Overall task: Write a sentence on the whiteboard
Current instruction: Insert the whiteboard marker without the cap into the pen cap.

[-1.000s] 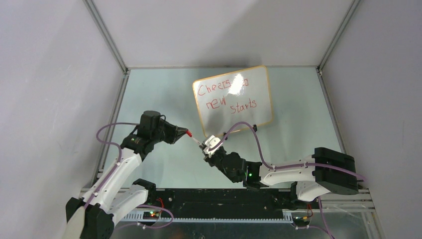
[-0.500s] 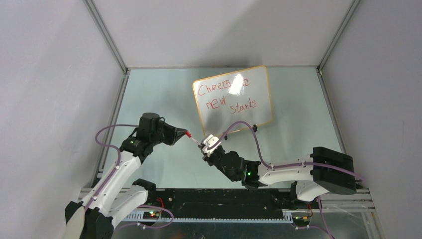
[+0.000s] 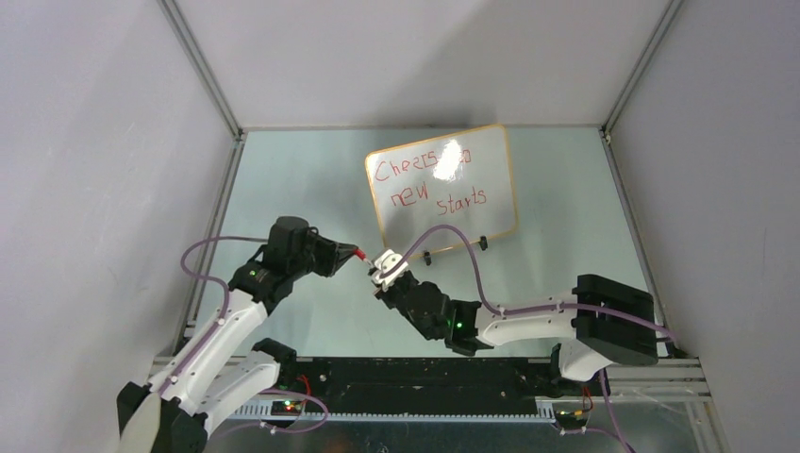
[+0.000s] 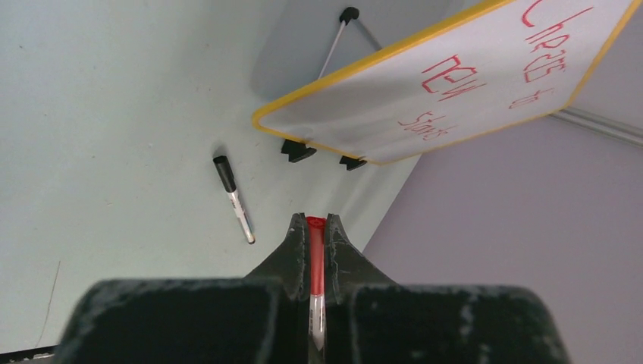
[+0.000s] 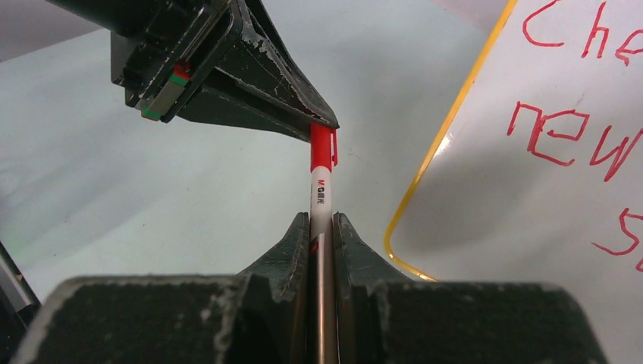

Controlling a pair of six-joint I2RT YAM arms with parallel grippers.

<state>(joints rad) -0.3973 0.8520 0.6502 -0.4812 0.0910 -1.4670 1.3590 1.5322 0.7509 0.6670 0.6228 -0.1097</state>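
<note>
The whiteboard (image 3: 492, 206) stands tilted at the back centre on two black clip feet (image 3: 426, 257). The sentence (image 3: 429, 184) is in red letters in two rows; glare hides part of the top row. It also shows in the left wrist view (image 4: 470, 76) and partly in the right wrist view (image 5: 561, 129). My right gripper (image 3: 382, 268) (image 5: 322, 220) is shut on the white barrel of a marker (image 5: 322, 193), in front of the board's lower left corner. My left gripper (image 3: 357, 253) (image 4: 315, 224) is shut on the marker's red cap (image 5: 322, 148) (image 4: 315, 258).
A second marker with a black cap (image 4: 233, 199) lies on the pale green table (image 3: 283, 179), in front of the board's feet. Grey walls close in the left, back and right sides. Purple cables loop over both arms.
My right gripper has moved slightly left toward the left gripper with the marker. The stretch of marker showing between the two grippers is shorter. The left gripper has barely moved.
</note>
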